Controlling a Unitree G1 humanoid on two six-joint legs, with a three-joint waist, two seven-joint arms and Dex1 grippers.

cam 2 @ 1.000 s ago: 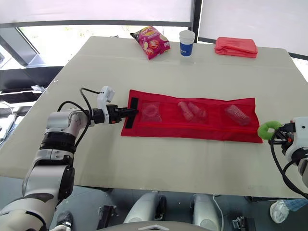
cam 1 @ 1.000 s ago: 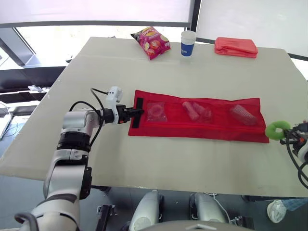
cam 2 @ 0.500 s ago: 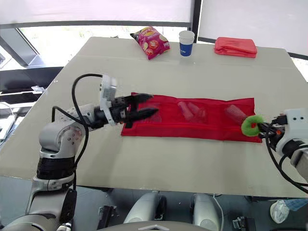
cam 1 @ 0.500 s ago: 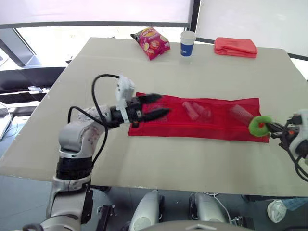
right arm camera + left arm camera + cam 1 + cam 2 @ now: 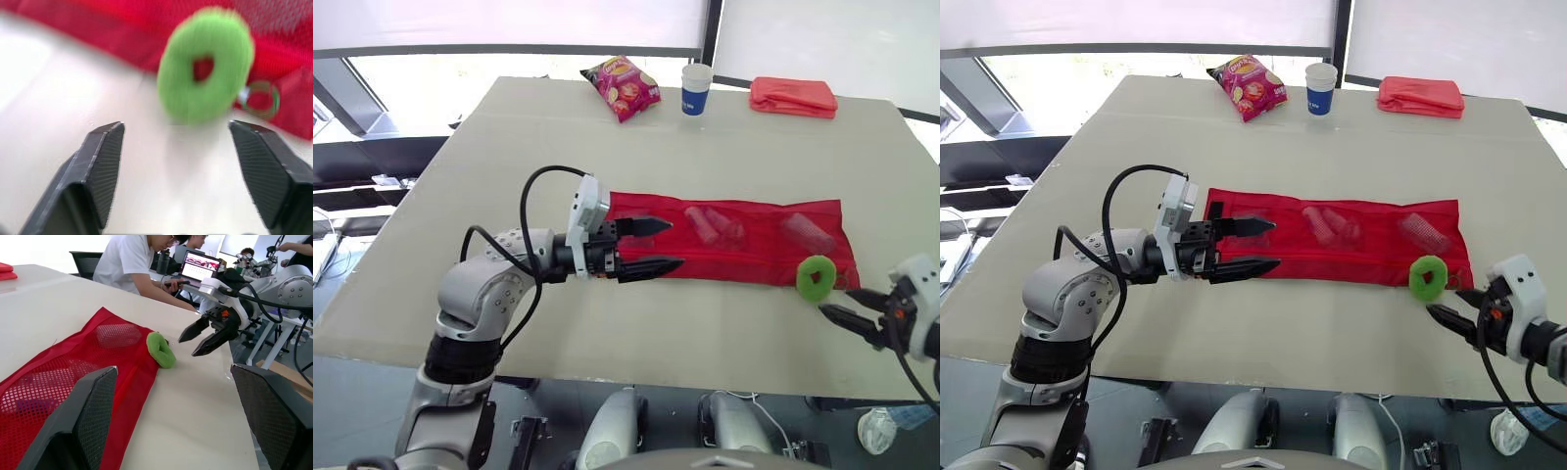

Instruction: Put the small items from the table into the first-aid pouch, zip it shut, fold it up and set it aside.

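Observation:
The red mesh pouch (image 5: 754,257) lies flat and unfolded across the table (image 5: 509,147), with small clear items (image 5: 715,224) in its pockets. A green ring (image 5: 817,277) rests on the pouch's front right corner, with a small metal ring (image 5: 259,96) beside it. My right gripper (image 5: 834,300) is open just in front of the green ring (image 5: 208,88), not touching it. My left gripper (image 5: 674,243) is open and empty, hovering over the pouch's left end and hiding the pocket there. The left wrist view looks along the pouch (image 5: 73,367) to the green ring (image 5: 160,348) and the right gripper (image 5: 203,335).
At the table's far edge stand a chip bag (image 5: 620,86), a paper cup (image 5: 696,88) and a folded red cloth (image 5: 793,95). The table's front edge runs well clear of my right gripper. People sit at a desk with a laptop (image 5: 198,268) beyond the table's right end.
My right gripper carried the green ring to the pouch's right corner, opened and let it go, then drew back. My left gripper left the pouch's black end tab, rose and moved right.

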